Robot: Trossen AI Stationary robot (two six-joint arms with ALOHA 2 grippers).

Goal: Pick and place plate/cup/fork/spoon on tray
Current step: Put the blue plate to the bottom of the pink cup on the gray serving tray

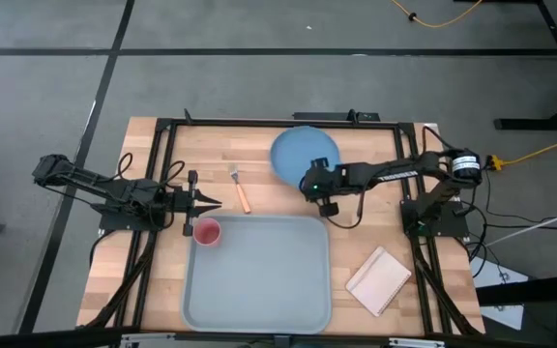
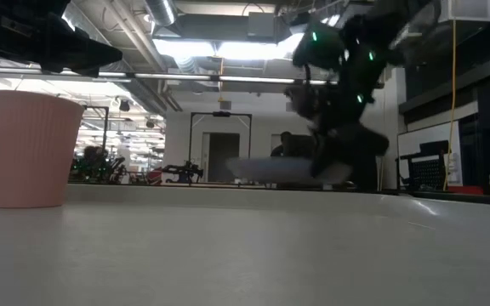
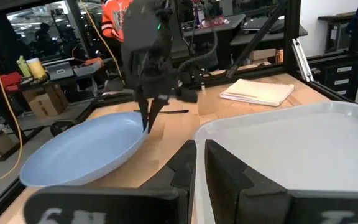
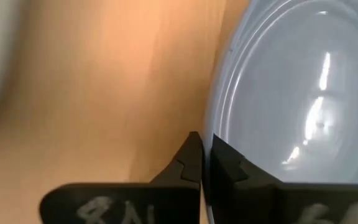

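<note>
Seen from above: right gripper [image 1: 309, 186] clamped on the near rim of the plate [image 1: 303, 152], the light-blue disc stretching away from the fingers toward the table's far edge. Left gripper [image 1: 204, 203] parked with fingers closed together, holding nothing, just beyond the tray's rim. Cup [image 1: 207, 232] standing just beside that gripper, inside the tray [image 1: 259, 285] at its corner. Fork [image 1: 241, 189] lying on the wood between the two grippers, orange handle toward the tray. Beige flat rectangle [image 1: 378, 280] well apart from both, beside the tray.

From table height: cup [image 2: 31, 148] upright on the tray floor [image 2: 245, 246]; right gripper [image 2: 330, 166] pinching the plate [image 2: 270, 168], which hangs level and clear of the surface.

Left wrist camera: own fingers [image 3: 182, 171] pressed together, empty, at the tray rim [image 3: 241, 127]; ahead, right gripper [image 3: 146, 118] gripping the tilted plate [image 3: 82, 152] by its edge; beige rectangle [image 3: 257, 91] beyond.

Right wrist camera: fingers [image 4: 188, 165] closed on the plate's rim [image 4: 278, 106], wood showing alongside.
</note>
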